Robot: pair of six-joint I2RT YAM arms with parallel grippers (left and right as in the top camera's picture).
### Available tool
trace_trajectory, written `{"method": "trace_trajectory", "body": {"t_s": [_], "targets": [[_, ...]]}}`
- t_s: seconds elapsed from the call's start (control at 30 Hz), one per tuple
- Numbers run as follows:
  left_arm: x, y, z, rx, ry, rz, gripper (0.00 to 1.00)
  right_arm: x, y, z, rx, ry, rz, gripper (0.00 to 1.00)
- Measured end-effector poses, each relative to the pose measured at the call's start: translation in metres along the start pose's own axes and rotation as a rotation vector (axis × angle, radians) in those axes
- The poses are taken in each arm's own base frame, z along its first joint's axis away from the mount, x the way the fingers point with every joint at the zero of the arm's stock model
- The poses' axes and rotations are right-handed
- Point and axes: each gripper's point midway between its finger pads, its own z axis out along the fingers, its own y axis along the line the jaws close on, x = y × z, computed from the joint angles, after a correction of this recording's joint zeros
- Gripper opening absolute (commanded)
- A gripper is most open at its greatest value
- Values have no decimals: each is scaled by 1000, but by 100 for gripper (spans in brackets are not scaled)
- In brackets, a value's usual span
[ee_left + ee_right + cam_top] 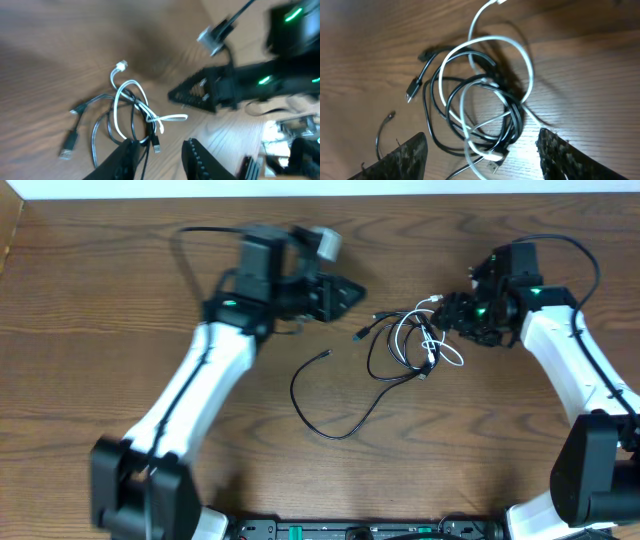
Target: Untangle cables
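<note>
The cables (408,340) lie tangled on the wooden table (120,300): two thin black cords and a thin white cord looped through each other. One black strand trails left and down to a free plug end (326,355). My right gripper (447,315) hovers at the tangle's right edge. In the right wrist view it (482,134) stands wide open, with the cables (485,105) lying between and ahead of its fingers. My left gripper (355,292) is up and left of the tangle. Its jaws (160,145) are apart around nothing, and the cables (127,112) lie just ahead.
In the left wrist view the right arm's black gripper (200,92) reaches in from the right, just beyond the tangle. The table's far edge (320,194) runs along the top. A black base rail (360,530) sits at the near edge.
</note>
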Motion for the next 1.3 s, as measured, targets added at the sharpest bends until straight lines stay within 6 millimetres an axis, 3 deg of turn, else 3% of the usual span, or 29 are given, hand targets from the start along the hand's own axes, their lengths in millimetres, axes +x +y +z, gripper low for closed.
{"method": "trace_trajectory", "body": {"t_s": [0.3, 0.57, 0.8, 0.83, 0.9, 0.93, 1.1, 1.23, 1.3], "targets": [[56, 20, 108, -22, 125, 87, 44, 2, -19, -8, -7, 30, 43, 66], [98, 56, 162, -83, 177, 99, 44, 7, -19, -8, -10, 51, 21, 66], [119, 65, 180, -118, 205, 109, 44, 14, -21, -8, -2, 80, 10, 66], [120, 64, 181, -122, 206, 114, 38, 16, -21, -8, 0, 85, 8, 66], [122, 63, 183, -138, 206, 119, 13, 17, -22, -9, 1, 91, 1, 66], [124, 63, 184, -149, 209, 124, 8, 17, -22, -9, 1, 92, -2, 66], [130, 66, 185, -178, 223, 129, 8, 19, -22, -9, 3, 97, -5, 64], [127, 71, 158, -230, 266, 64, 7, 19, -22, -9, 2, 97, -11, 61], [111, 63, 136, -247, 250, 33, 7, 19, -21, -9, -3, 99, -17, 61]]}}
